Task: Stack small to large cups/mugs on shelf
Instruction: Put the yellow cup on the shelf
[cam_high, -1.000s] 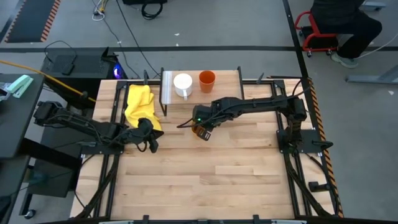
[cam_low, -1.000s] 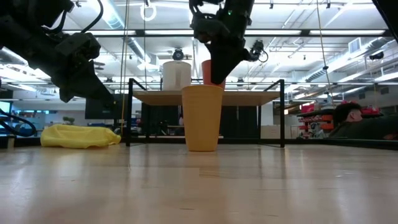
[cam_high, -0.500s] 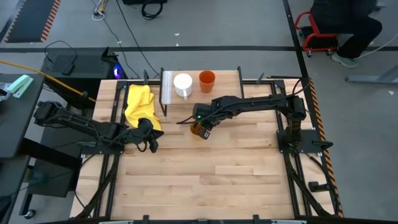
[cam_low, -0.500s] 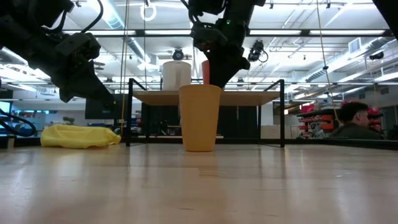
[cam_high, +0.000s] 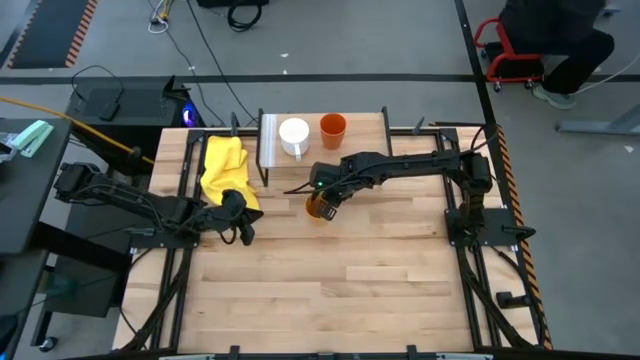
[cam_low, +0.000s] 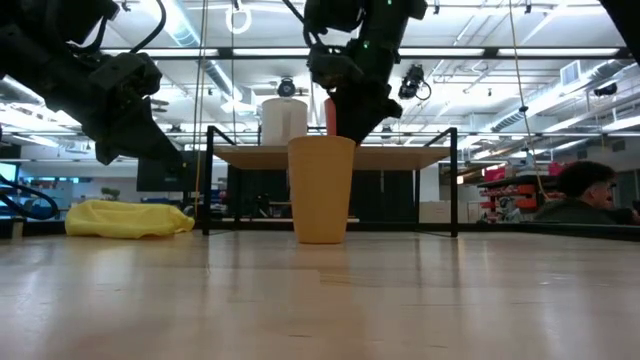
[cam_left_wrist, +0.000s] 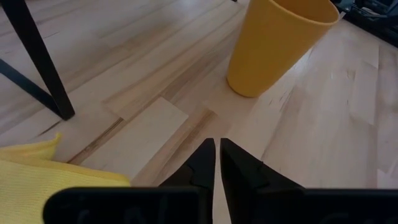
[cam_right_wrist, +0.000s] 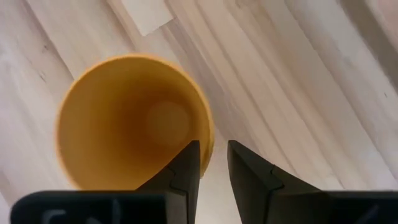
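Yellow-orange plastic marks the piece in play: the yellow-orange cup (cam_high: 318, 208) stands upright on the table (cam_high: 330, 290), in front of the shelf (cam_high: 270, 150) and well apart from it. On the shelf the white mug (cam_high: 294, 134) and the orange-red cup (cam_high: 333, 126) sit side by side, just apart.

The step in hand looks like the pick-up of this last cup. The right gripper (cam_right_wrist: 213, 163) hovers over the cup's rim, its fingers a narrow gap apart and straddling the near wall, one finger inside the mouth and one outside; they do not yet appear to pinch it. The next move probably calls for a short descent, a close on the wall, then a lift clear of the table and a carry back to the shelf.

The left gripper (cam_left_wrist: 217, 163) waits low beside the yellow cloth (cam_high: 225, 165), on the cup's far side from the right arm, its fingers nearly touching and holding nothing.

Only the right wrist view shows the fingers astride the rim and the cup's empty inside. The low view alone shows the gripper's height: its tip meets the cup's rim. The left wrist view shows the cup's outer wall and foot flat on the table.
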